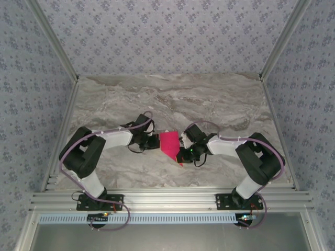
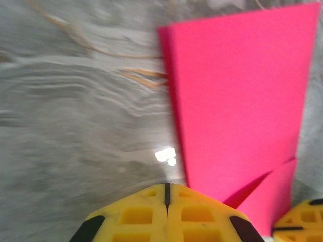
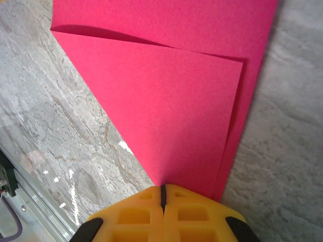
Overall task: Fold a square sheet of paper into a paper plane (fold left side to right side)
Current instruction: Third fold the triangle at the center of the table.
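Sheet of paper [image 1: 170,145]: magenta-pink, lying flat around the middle of the table [image 1: 209,99], somewhat closer to the near edge than the far one and well away from both side edges. It is partly folded. The right wrist view [image 3: 166,101] shows a triangular flap lying over a lower layer, with a strip of that layer exposed along the right. The left wrist view [image 2: 237,101] shows the same flap at the lower corner.

Left gripper [image 1: 153,141]: at the sheet's left edge, fingers closed together with no gap [image 2: 166,217], just beside the paper's edge.

Right gripper [image 1: 183,152]: at the sheet's near right corner, fingers likewise closed together [image 3: 162,214]. The flap's point runs under the fingertips. They appear to pinch it rather than press on it, though the contact itself is hidden.
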Tool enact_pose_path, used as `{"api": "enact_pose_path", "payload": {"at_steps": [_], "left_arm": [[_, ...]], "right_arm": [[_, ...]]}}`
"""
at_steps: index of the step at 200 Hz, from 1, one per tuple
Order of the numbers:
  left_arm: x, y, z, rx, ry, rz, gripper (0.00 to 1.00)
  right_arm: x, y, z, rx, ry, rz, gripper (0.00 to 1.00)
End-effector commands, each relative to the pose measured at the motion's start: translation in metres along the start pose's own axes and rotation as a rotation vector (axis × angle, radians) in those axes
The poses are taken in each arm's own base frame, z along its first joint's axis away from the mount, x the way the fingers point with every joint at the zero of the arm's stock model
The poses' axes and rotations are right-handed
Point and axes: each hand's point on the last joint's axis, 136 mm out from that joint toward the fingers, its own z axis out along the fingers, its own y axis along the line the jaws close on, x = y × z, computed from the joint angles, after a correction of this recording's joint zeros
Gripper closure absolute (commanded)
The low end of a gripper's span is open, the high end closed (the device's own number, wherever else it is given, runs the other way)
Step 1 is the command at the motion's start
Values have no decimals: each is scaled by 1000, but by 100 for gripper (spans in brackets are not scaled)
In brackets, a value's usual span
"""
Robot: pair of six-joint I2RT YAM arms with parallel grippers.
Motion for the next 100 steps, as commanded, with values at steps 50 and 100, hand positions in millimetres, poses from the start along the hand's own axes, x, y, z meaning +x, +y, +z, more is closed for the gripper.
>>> {"api": "enact_pose_path", "payload": {"at_steps": [50,100], "left_arm": [[23,-35,-31,70,-64,39,95],[44,-60,5,113,17,69,95]], "right_arm": [[44,-55,6,227,132,95,100],[43,-52,9,228,137,86,100]]}}
